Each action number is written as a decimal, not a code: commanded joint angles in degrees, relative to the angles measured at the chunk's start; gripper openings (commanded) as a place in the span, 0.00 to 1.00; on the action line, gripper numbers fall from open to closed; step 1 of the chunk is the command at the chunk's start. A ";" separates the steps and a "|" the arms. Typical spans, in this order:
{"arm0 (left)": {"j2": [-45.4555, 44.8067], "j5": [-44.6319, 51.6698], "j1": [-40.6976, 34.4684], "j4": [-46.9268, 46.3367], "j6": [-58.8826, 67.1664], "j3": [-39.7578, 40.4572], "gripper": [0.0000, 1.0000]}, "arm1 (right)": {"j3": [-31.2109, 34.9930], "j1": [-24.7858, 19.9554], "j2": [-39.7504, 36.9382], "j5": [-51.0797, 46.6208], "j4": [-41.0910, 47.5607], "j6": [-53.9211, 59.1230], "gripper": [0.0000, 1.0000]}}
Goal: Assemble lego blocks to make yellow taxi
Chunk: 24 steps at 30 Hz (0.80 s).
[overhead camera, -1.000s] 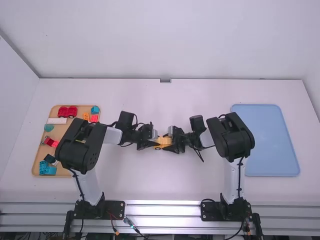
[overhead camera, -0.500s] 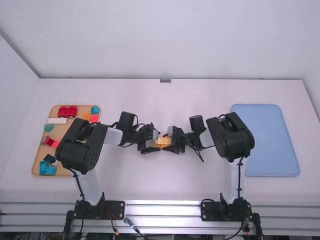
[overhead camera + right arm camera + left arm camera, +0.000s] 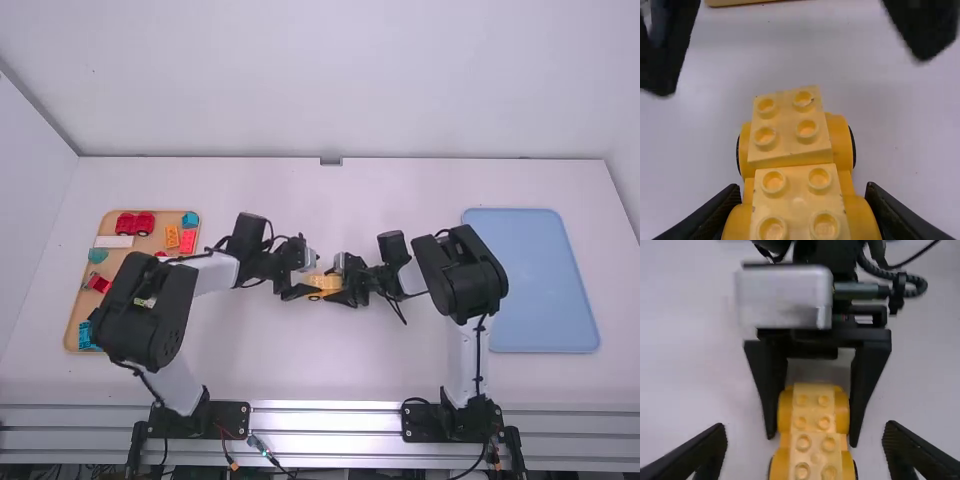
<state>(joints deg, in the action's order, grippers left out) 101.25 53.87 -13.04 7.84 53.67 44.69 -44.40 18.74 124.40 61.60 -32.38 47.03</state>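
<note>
High view, largest first: on the white table (image 3: 380, 370), the blue tray (image 3: 530, 280) lies well apart from the jaws, beyond the right arm (image 3: 460, 270). The wooden tray (image 3: 118, 262) lies on the other side, partly under the left arm (image 3: 155, 305), with loose blocks on it, among them two red pieces (image 3: 135, 223). The yellow taxi (image 3: 815, 407) sits between the two sets of jaws. The right gripper (image 3: 802, 200) is clamped on its sides at one end. The left gripper (image 3: 805, 447) is spread wide around the other end, its fingers apart from the yellow sides.

The step in hand looks like checking or pressing the studded top (image 3: 791, 127) into place, or leaving to fetch another part. To do it well, let the right jaws grip firmly and level; centre the left ones before closing, so both touch together and the car does not twist. Any push should go straight down; a sideways shove could pop a block loose.

Hard to make out: the underside and whether every block is fully seated. A dark wheel edge (image 3: 852, 147) peeks out beside the body; the left arm covers some of the blocks on the wooden tray.
</note>
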 commanded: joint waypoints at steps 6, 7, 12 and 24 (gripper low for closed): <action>-1.68 -1.27 -0.24 -2.69 -4.00 0.61 0.02 | -0.59 0.07 0.79 -0.20 0.26 -0.09 0.62; -1.49 -1.22 -0.39 -3.02 -3.98 0.61 0.02 | -0.59 0.07 0.79 -0.20 0.26 -0.09 0.62; 0.52 -2.27 -0.39 -1.88 -3.80 -0.28 0.02 | -0.59 0.07 0.79 -0.11 0.28 -0.09 0.63; 7.43 -2.34 -0.85 0.66 -4.57 -2.64 0.02 | -0.59 0.07 0.79 -0.11 -0.02 -0.24 0.62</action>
<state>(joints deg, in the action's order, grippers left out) 106.48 52.73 -13.39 9.10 49.19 43.86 -44.40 18.74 124.40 61.41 -32.45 47.55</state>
